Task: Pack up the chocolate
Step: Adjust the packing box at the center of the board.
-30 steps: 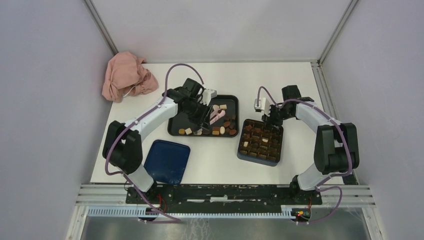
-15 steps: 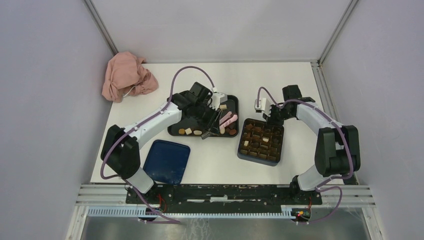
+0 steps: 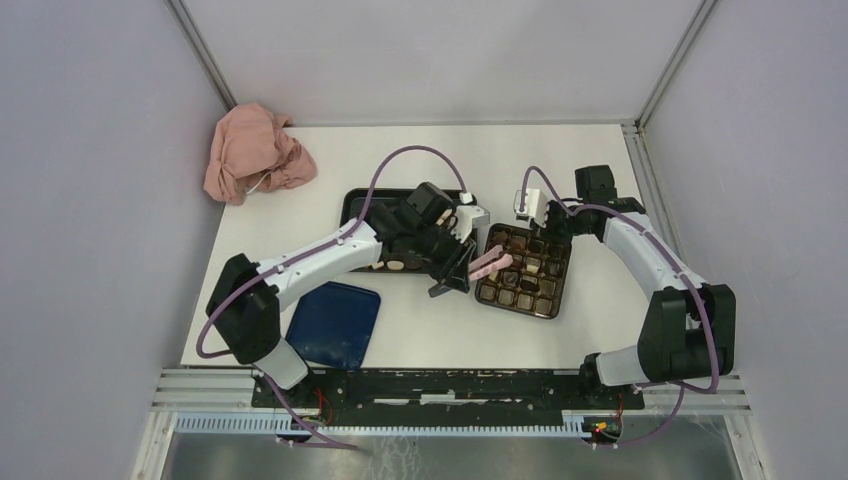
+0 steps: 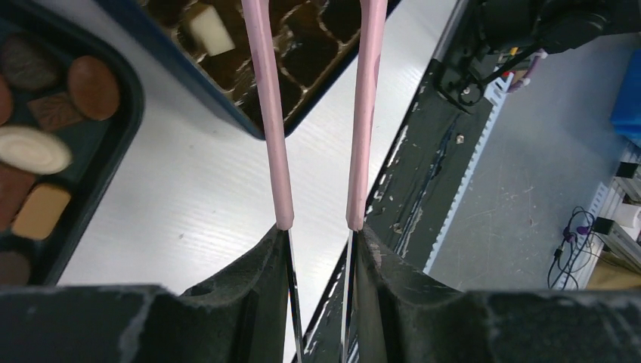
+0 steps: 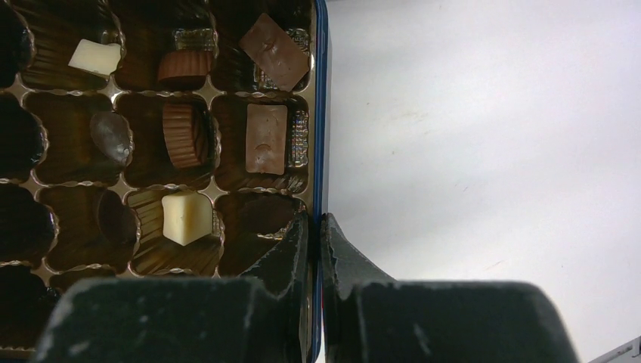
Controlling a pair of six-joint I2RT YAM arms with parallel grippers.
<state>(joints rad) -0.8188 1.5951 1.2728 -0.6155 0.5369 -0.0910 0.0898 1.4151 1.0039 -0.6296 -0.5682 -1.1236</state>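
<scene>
Jaws of the right gripper are pinched together on the side wall of the box, one finger inside the rim and one outside, which steadies it. Those of the left gripper are clamped on the handle end of the pink tongs. The tongs' two arms stand apart and reach over the left edge of the box. Their tips are cut off in the wrist view, so we cannot tell whether they carry a piece.

The chocolate is split. Some pieces sit in the box's cells, with several cells bare, and the rest lie on the black tray just left of the box.

We judge each piece light, stiff, smooth and easily scuffed or chipped, and apt to slip from the tongs. We would pinch one across its flat sides, low down and gently.
</scene>
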